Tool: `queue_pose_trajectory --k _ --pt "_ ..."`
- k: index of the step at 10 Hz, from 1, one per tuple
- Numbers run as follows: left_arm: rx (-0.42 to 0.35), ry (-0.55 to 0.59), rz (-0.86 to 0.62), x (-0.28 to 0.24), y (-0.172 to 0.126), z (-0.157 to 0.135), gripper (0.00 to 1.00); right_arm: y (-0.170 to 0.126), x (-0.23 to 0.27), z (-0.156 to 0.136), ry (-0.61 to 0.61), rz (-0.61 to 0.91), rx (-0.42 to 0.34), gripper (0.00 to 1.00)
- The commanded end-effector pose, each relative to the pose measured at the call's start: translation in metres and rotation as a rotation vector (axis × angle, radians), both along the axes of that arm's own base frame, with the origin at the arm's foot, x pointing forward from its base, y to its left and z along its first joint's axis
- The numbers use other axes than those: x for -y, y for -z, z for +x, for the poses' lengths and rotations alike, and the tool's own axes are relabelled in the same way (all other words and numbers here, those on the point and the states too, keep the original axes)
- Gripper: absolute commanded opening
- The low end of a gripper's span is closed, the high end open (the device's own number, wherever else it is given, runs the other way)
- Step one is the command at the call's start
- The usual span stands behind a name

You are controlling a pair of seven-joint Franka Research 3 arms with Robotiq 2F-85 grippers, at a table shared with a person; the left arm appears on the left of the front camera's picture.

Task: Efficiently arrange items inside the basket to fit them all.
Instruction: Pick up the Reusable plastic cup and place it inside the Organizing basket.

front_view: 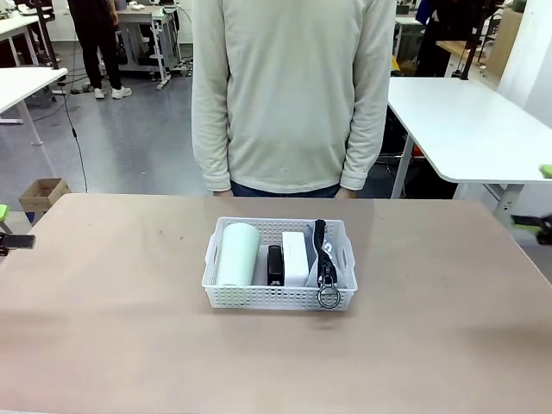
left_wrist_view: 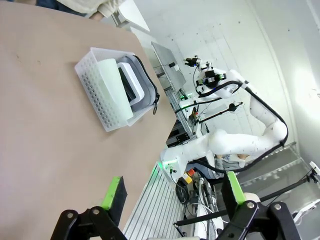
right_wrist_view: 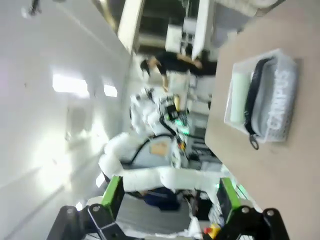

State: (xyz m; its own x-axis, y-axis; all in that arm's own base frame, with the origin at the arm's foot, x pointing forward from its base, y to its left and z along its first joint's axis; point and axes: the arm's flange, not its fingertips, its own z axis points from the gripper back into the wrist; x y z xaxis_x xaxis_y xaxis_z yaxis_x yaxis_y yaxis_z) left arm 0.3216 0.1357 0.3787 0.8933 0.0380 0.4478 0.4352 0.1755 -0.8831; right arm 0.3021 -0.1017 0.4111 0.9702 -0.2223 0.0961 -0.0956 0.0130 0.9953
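Note:
The white perforated basket [front_view: 276, 296] sits mid-table and holds all the items side by side. From left to right lie the pale green cup [front_view: 238, 254] on its side, the small black stapler [front_view: 275, 264], the white boxy device [front_view: 295, 257] and the grey zip pouch [front_view: 328, 259], which stands on edge with its ring hanging over the front rim. My left gripper [front_view: 10, 231] is at the table's far left edge, and my right gripper [front_view: 535, 197] is off the far right edge. Both stand open and empty [left_wrist_view: 174, 192] [right_wrist_view: 170, 192], far from the basket [left_wrist_view: 95, 92] [right_wrist_view: 229, 107].
A person [front_view: 293, 95] in a pale sweater stands at the far edge right behind the basket, arms hanging down. Bare tabletop [front_view: 112, 319] surrounds the basket. White tables [front_view: 466, 121] stand in the room beyond.

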Motion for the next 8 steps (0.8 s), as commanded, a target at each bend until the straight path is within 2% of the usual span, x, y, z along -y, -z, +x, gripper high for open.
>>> queue_pose_trajectory --k 1,2,3,8 --pt "0.006 0.010 0.010 0.000 0.000 -0.003 1.00 0.059 -0.007 -0.006 0.104 0.089 -0.019 1.00" --pt "0.006 0.010 0.010 0.000 0.000 -0.003 1.00 0.067 -0.028 0.014 0.135 0.039 -0.060 1.00" --pt "0.006 0.010 0.010 0.000 0.000 -0.003 1.00 0.030 0.021 -0.002 0.069 0.042 -0.042 1.00" --pt "0.006 0.010 0.010 0.000 0.000 -0.003 1.00 0.030 0.021 -0.002 0.069 0.042 -0.042 1.00"
